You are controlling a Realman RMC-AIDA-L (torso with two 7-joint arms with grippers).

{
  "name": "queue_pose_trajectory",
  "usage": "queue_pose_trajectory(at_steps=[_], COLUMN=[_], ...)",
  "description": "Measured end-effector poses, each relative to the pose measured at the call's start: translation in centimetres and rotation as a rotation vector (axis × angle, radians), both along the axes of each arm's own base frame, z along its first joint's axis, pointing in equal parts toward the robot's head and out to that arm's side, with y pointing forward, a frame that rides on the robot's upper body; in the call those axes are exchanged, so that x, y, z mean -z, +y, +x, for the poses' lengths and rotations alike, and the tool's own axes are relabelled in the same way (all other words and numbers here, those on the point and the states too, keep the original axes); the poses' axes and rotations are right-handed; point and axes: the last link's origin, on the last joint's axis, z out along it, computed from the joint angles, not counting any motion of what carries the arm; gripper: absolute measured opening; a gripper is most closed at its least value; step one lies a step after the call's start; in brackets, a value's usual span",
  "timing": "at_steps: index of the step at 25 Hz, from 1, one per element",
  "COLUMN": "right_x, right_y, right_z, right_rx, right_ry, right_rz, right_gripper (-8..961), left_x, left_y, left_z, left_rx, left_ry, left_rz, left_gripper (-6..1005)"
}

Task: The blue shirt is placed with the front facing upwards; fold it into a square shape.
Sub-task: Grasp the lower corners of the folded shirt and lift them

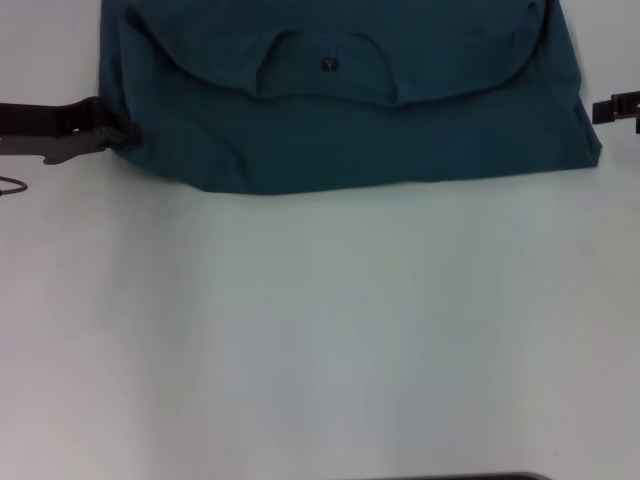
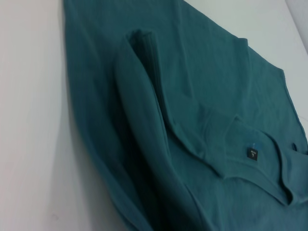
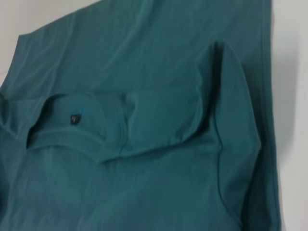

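Left gripper (image 1: 118, 136): jaws sit low at the left edge of the blue shirt (image 1: 350, 130), touching or pinching the near-left corner of the fabric; they are shut, and the left wrist view shows no fingers. Right gripper (image 1: 630, 108): only a dark tip is visible at the frame edge, just beside the shirt's right edge; its jaws' state cannot be told.

The shirt lies on the white table (image 1: 320, 330), at its far side; the sleeves are folded inward over the body; the collar (image 1: 325, 85) and the small black neck label (image 1: 329, 65) face up; the near edge forms a straight fold line, and the outline is already roughly rectangular.

Risks, as a judgement: if only one side grips, the next lift would skew the fold and drag the garment across the table; a shallow pinch on a single layer could let the lower layers slip, opening the folded sleeves (image 3: 226, 91); uneven lift heights between the arms would crease the near edge and spoil the square.
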Motion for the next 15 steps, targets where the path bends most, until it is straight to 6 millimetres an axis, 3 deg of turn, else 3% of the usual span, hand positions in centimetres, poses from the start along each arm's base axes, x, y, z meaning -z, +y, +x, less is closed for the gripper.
queue_pose_trajectory(at_steps=[15], right_x=[3.1], right_y=[0.4], right_z=[0.5], right_rx=[0.011], right_ry=[-0.015], right_rz=[0.009], right_gripper=[851], left_x=[-0.1], left_y=[0.2], left_z=[0.4], left_rx=[0.012], left_ry=[-0.002], left_rz=[0.008], left_gripper=[1])
